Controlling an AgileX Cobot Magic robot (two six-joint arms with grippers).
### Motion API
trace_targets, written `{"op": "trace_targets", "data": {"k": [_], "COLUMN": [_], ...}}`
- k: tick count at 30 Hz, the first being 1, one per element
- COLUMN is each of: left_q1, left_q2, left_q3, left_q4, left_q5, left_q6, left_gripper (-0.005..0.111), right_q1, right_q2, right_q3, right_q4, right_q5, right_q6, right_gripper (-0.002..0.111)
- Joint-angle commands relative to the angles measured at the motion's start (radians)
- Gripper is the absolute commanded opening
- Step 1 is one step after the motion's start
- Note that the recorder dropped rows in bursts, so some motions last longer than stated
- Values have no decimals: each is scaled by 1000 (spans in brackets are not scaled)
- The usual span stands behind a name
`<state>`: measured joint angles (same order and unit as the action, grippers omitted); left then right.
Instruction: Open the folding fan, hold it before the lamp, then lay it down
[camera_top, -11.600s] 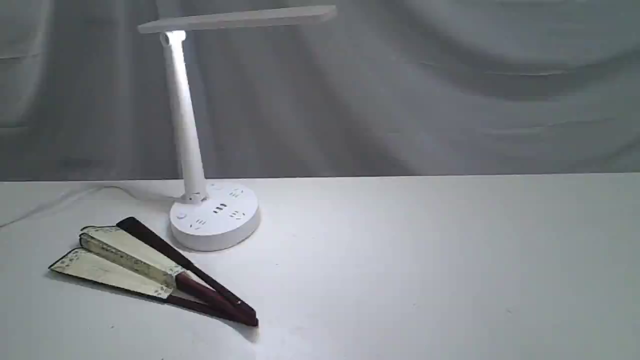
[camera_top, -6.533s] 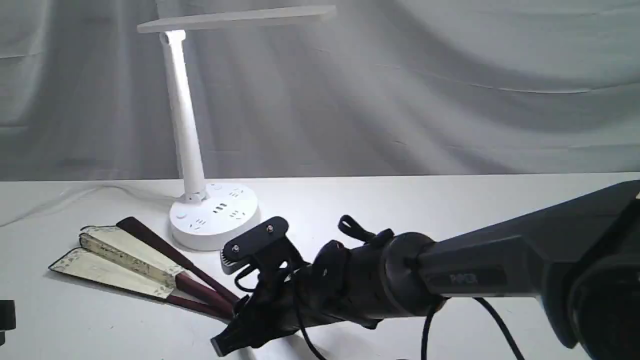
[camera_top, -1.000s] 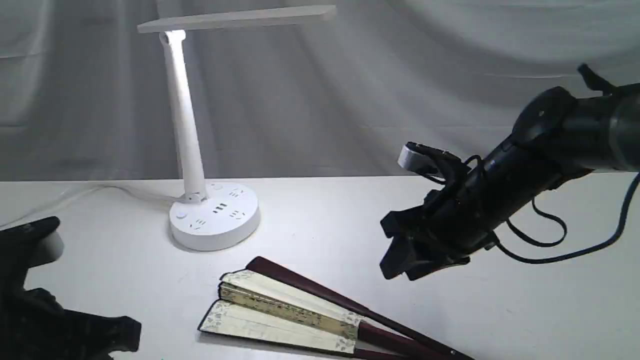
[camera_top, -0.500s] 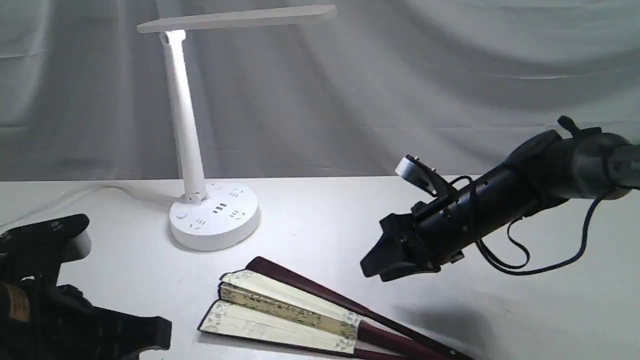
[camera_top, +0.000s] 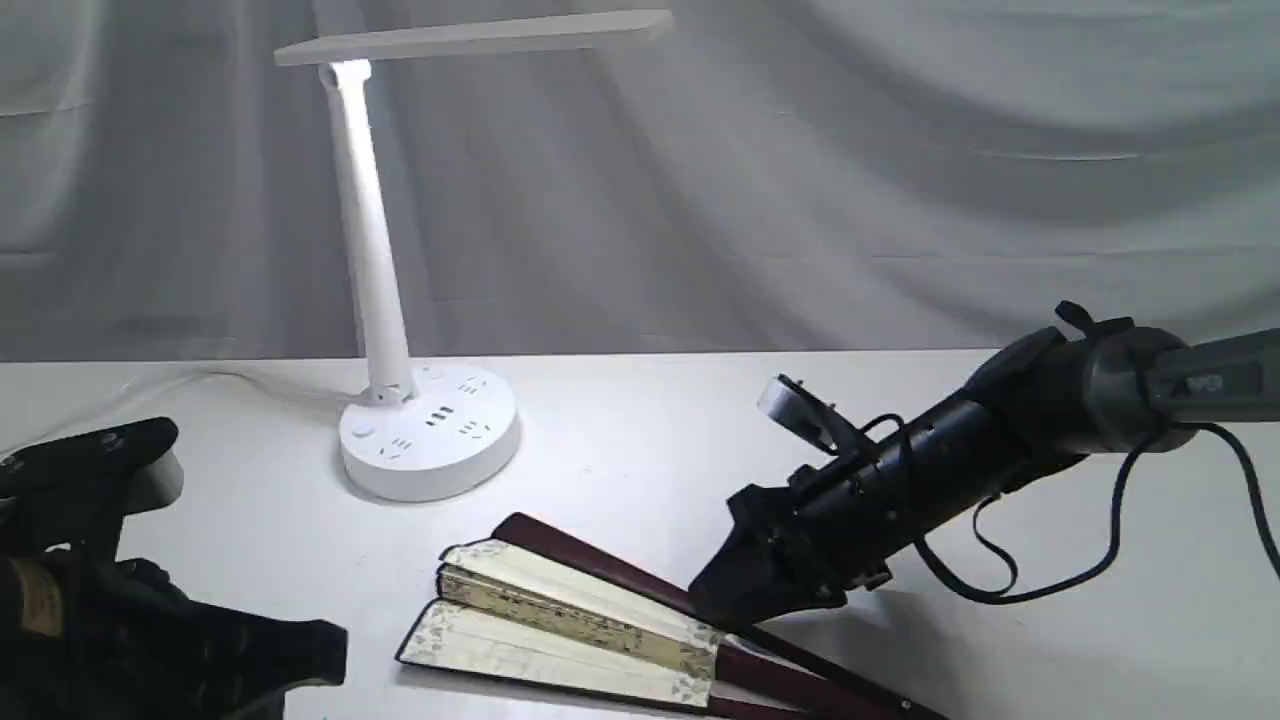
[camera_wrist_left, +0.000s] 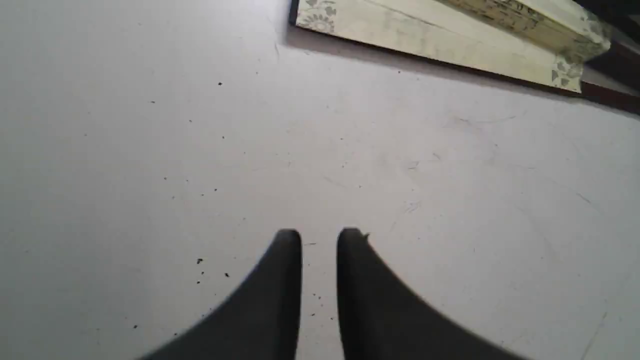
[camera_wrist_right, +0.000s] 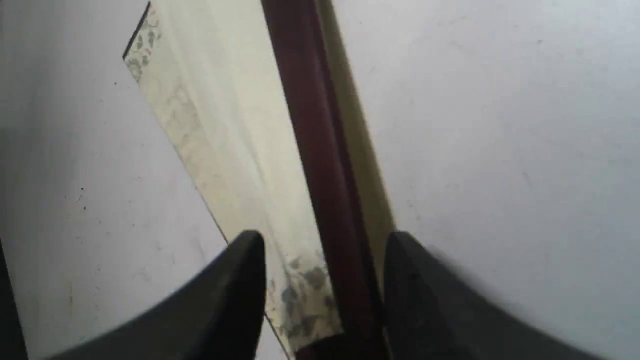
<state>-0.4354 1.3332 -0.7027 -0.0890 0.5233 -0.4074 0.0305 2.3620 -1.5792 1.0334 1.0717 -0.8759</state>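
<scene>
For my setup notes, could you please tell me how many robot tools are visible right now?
2. The left tool hangs narrowly open over bare table, left of the folding fan and apart from it. The right tool stands open astride the fan's maroon guard.

White table (camera_top: 650, 420), faintly speckled and scuffed, before a grey draped cloth backdrop (camera_top: 900, 200).

The right arm (camera_top: 1010, 445) stretches in low from the right of the exterior view. It slopes down to the right gripper (camera_top: 715, 598), whose black fingers (camera_wrist_right: 235, 280) stand well apart, tips angled downward. At lower left the left arm (camera_top: 70, 610) sits low, the left gripper (camera_wrist_left: 319, 239) pointing toward the centre, its jaws parted by only a narrow gap and holding nothing.
</scene>
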Motion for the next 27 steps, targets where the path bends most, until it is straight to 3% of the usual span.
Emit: {"op": "trace_targets", "data": {"k": [1, 18, 27], "left_q1": [-7, -7, -7], "left_q2": [-1, -1, -1], "left_q3": [-6, -6, -6], "left_q4": [4, 4, 4], "left_q5": [-12, -12, -5], "left_q6": [-8, -2, -2], "left_gripper": [13, 13, 13], "right_q1": [19, 40, 40], "right_q2": [0, 4, 4], "right_q3": [-6, -6, -6], "right_q4": [-2, -56, -63], "right_q5": [6, 1, 13], "right_q6": [0, 103, 95], "right_gripper": [39, 38, 10]}}
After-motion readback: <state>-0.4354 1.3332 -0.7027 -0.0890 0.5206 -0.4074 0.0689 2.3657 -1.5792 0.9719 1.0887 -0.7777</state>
